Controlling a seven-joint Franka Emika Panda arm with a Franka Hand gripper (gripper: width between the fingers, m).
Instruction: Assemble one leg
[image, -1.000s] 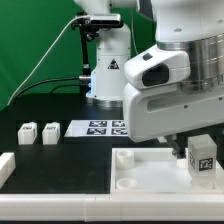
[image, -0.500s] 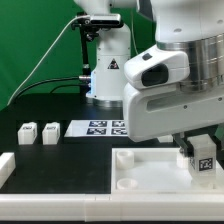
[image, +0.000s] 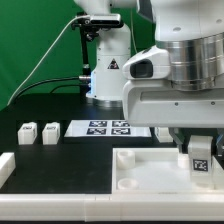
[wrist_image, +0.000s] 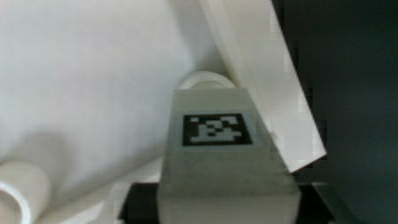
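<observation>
Toward the left edge of the bench (image: 62, 158), two spare legs (image: 38, 132) are seen standing side by side and untouched, and the marker board (image: 105, 128) lies flat just beside them, nearer the middle. Along the front edge the tabletop (image: 150, 172) is laid. Over its near corner, close to the bench's right edge, the leg (image: 201, 163) is held upright, clamped between the fingers of the gripper (image: 197, 148). In the wrist view the leg (wrist_image: 217, 135) is seen gripped low between the dark fingers (wrist_image: 146, 203), with what appears to be the rim of a corner hole (wrist_image: 210, 77) showing just past its tip. Whether the tip is already seated cannot be told, since the hole is largely hidden by the leg itself. From here a miss is judged the main risk: if the leg is lowered slightly off centre or tilted, it could catch on the rim and jam. The loose tabletop could also be shoved along the bench, or the leg twisted in the grip.
</observation>
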